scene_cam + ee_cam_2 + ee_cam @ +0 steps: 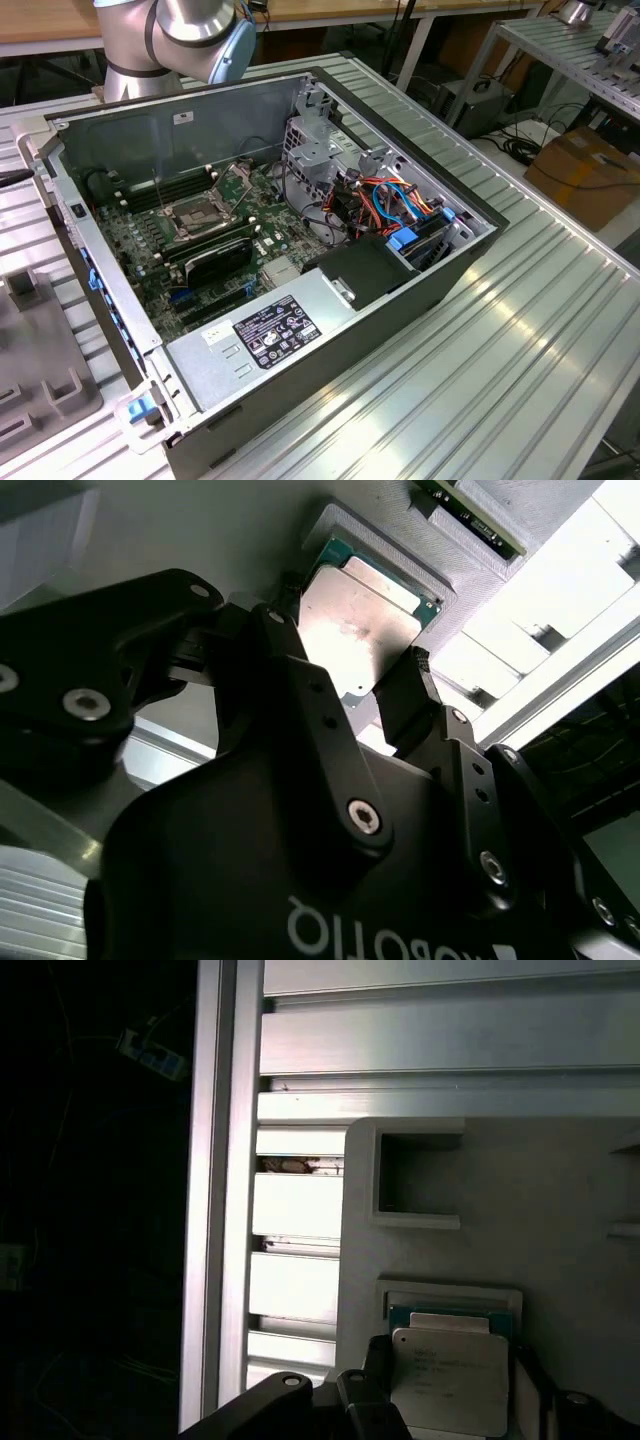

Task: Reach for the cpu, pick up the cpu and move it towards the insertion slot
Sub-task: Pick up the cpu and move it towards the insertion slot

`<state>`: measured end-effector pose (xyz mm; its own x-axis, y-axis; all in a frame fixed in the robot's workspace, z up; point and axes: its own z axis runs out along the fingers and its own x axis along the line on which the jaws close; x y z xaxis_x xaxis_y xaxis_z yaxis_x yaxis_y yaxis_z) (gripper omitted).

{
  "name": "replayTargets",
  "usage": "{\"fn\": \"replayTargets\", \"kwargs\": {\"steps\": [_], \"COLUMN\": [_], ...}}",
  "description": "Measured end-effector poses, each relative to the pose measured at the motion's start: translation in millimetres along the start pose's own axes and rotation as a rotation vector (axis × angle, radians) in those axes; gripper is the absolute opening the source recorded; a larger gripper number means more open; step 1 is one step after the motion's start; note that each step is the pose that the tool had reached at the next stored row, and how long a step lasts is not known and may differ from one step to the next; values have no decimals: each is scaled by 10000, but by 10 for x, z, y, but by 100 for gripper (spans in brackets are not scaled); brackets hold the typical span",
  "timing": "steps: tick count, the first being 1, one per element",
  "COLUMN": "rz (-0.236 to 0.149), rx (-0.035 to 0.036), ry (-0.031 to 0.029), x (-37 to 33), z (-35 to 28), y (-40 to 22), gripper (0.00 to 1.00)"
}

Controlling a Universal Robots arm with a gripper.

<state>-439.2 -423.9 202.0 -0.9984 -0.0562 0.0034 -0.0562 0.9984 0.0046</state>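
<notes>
The tool hovers at the cpu — in its tray.

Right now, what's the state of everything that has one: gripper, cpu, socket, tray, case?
gripper: open, fingers on either side of the cpu.
cpu: lying flat in its tray pocket, pale face showing, not lifted.
grey tray: holding the cpu.
insertion slot: dark centre, looks unfilled.
computer case: side panel off, interior exposed.
</notes>
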Motion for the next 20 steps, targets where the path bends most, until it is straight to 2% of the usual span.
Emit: {"fn": "replayTargets", "kwargs": {"steps": [4, 9, 20], "rz": [1, 0, 0], "rx": [0, 0, 0], "ry": [1, 0, 1], "x": [0, 0, 1], "z": [-22, -84, -118], "y": [0, 1, 1], "gripper": [55, 55, 55]}}
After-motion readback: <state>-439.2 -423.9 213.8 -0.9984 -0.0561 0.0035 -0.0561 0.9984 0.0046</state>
